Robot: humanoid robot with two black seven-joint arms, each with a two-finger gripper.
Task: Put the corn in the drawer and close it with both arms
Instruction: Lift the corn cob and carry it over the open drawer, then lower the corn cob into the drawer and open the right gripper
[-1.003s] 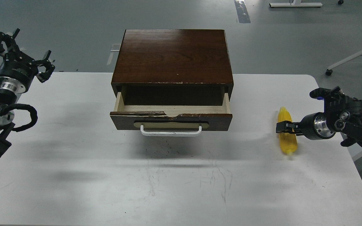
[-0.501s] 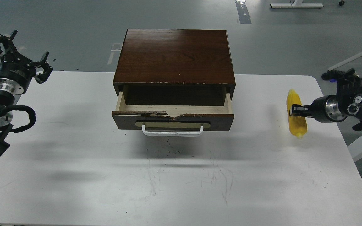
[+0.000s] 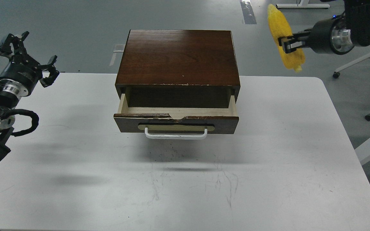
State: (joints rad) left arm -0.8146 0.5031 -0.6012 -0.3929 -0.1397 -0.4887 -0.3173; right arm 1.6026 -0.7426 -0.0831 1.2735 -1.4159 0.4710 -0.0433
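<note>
Our right claw [image 3: 285, 45] is clamped across the middle of the corn [image 3: 283, 35], one finger on each side, and the cob hangs high in the air, well clear of the table [image 3: 268, 166]. It sits tilted, tapered tip up toward the top edge of the view, blunt end down and slightly right. Below it we see only grey floor [image 3: 59, 29] and the table's far right corner, so there is open air all around the cob.

Left of the corn stands the cabinet [image 3: 177, 57], its right edge well apart from the cob. The drawer [image 3: 176, 123] is pulled out toward us, pale inside showing, its chipped top edge facing up and the white handle [image 3: 176, 134] hanging off the front. The cavity looks bare and open from above.

Over on the far left, our left claw [image 3: 27, 56] hovers at the table's back left corner, fingers spread wide, gripping nothing. It is well apart from the cabinet, with bare tabletop between them. In front of the drawer the table runs clear to the near edge, marked only by scuffs.
</note>
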